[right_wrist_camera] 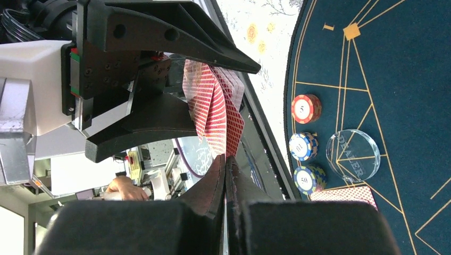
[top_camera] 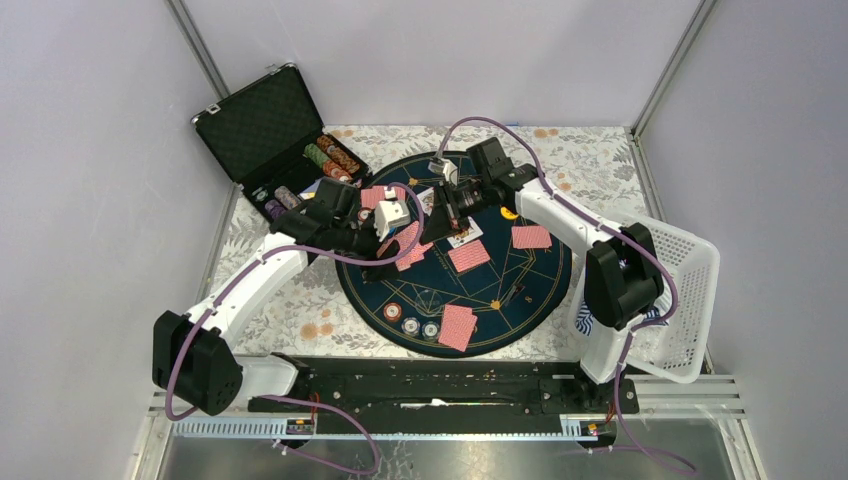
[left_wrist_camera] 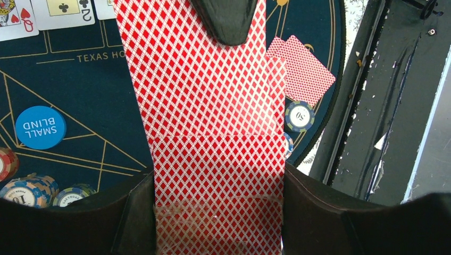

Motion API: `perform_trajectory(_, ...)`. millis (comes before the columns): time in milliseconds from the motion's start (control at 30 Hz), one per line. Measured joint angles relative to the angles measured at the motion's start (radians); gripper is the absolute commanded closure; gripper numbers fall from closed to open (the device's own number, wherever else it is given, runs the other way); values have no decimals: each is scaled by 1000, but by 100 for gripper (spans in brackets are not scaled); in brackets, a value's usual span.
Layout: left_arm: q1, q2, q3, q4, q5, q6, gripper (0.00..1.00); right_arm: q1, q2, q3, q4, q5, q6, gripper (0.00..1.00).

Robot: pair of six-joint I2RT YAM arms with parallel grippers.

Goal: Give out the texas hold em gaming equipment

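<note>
Face-up cards (left_wrist_camera: 63, 10) half beyond the top edge, perhaps three in all.

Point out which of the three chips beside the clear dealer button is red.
The chip marked 5, at the row's top in the right wrist view; the other two are blue-rimmed.
</note>
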Motion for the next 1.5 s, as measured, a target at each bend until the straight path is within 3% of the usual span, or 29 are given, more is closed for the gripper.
perform_trajectory(800, 1, 3, 8, -23, 2, 0, 100, 27, 38, 26, 39, -51, 34, 100)
perform_trajectory(1500, -1, 3, 10, 8, 5, 0, 100, -100, -30, 35, -106, -52, -62, 100)
